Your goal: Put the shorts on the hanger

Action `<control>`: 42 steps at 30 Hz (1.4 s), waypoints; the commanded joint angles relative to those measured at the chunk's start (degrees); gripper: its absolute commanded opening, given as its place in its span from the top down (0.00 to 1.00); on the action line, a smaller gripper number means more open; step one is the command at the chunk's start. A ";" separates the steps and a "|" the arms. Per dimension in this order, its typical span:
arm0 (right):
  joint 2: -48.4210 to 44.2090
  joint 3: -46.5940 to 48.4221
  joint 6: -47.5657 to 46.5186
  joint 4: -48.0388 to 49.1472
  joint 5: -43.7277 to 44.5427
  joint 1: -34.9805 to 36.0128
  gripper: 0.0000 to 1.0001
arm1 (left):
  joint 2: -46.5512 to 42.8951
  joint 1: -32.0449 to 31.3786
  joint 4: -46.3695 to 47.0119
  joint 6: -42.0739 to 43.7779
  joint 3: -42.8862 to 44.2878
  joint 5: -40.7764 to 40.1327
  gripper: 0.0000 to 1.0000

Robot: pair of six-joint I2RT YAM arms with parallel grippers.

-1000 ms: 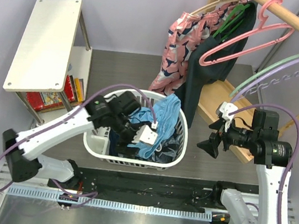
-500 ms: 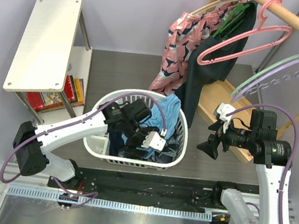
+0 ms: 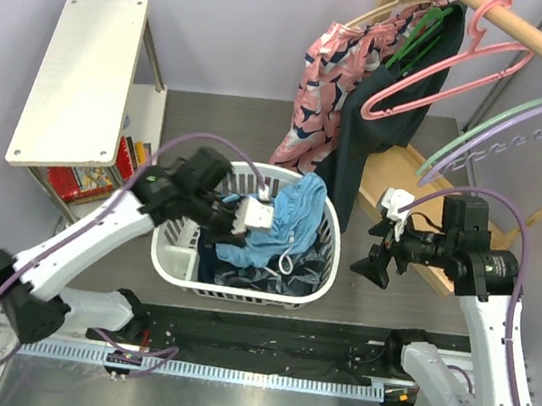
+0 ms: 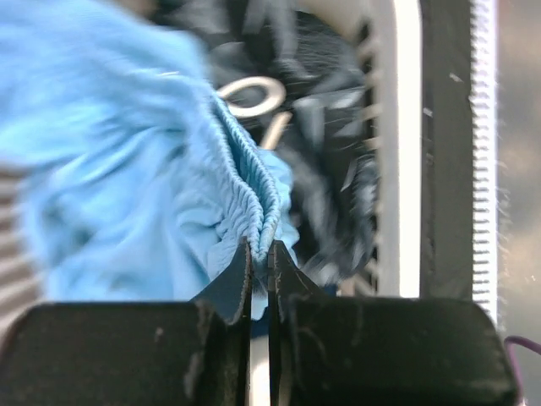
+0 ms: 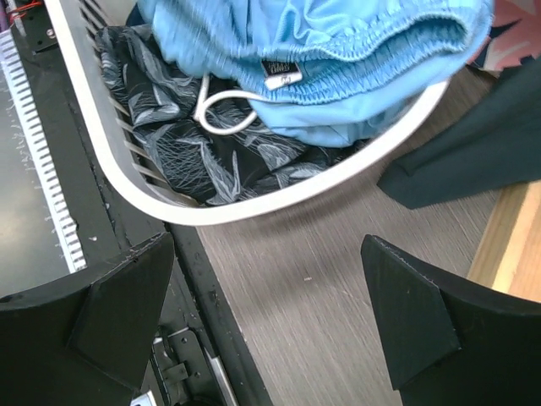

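Left gripper (image 4: 259,248): clamped on the gathered waistband of the shorts (image 4: 127,169), with fabric bunched just ahead of its tips. White basket (image 4: 397,152) rim is seen to its right. Left arm is stretched over the basket's left rim, wrist turned inward. Right gripper (image 5: 270,313): spread wide, nothing held, bare table (image 5: 321,279) beneath, basket rim just ahead. The hanger (image 3: 451,72) is hung on the wooden rail (image 3: 536,38), well above and beyond the right gripper.
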 commanded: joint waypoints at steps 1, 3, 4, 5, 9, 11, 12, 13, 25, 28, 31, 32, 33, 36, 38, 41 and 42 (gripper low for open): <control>0.64 -1.07 3.96 6.84 2.03 4.71 0.02 | -9.40 9.61 -5.71 -2.16 5.53 3.64 1.00; 1.78 -1.77 5.97 9.90 4.48 9.45 0.02 | -11.68 12.26 -6.24 -3.47 6.23 0.49 1.00; 2.13 -1.86 6.42 11.23 5.54 11.38 0.02 | -11.78 15.58 -6.24 -4.26 6.58 -0.49 1.00; 3.18 -1.95 6.78 12.37 6.60 13.05 0.02 | -11.52 17.79 -6.59 -6.18 7.02 -0.59 1.00; 6.08 -1.51 6.78 19.85 13.36 20.61 0.02 | -8.63 29.21 -2.75 -14.18 9.04 3.00 1.00; 8.79 -0.29 5.11 22.56 14.43 21.33 0.03 | -8.01 34.76 -0.19 -17.96 9.05 3.28 1.00; 10.12 0.42 4.85 23.36 15.39 21.25 0.03 | -7.04 36.08 0.86 -18.68 9.13 3.19 1.00; 11.18 1.90 3.98 23.89 15.66 21.33 0.05 | -6.34 37.74 0.70 -18.77 9.57 3.19 1.00; 31.82 11.13 -7.98 34.53 16.72 21.33 0.05 | -1.24 39.52 -2.47 -14.55 11.24 -0.50 1.00; 36.57 14.30 -10.26 34.89 15.84 21.33 0.05 | -0.09 39.60 -2.73 -14.99 11.24 0.47 1.00; 38.86 15.89 -13.08 34.53 15.05 21.59 0.05 | 0.17 39.52 -2.03 -15.34 10.89 1.52 1.00; 40.00 16.24 -13.52 34.36 14.96 21.86 0.06 | 0.17 39.52 -1.59 -15.78 10.80 1.70 1.00; 40.62 16.50 -13.78 34.27 14.79 22.03 0.07 | 0.35 39.52 -1.41 -16.04 10.80 1.96 1.00; 43.25 17.65 -15.28 33.04 14.78 22.91 0.15 | 1.22 39.52 -1.41 -16.66 11.33 2.57 1.00; 44.49 18.35 -15.72 32.69 14.70 23.27 0.17 | 1.58 39.52 -1.41 -16.66 11.85 2.84 1.00; 46.08 19.49 -15.55 32.78 14.52 24.14 0.22 | 1.67 39.52 -1.23 -17.28 11.86 3.71 1.00; 46.34 19.67 -15.54 32.69 14.52 24.32 0.24 | 1.67 39.52 -1.41 -17.28 11.86 4.24 1.00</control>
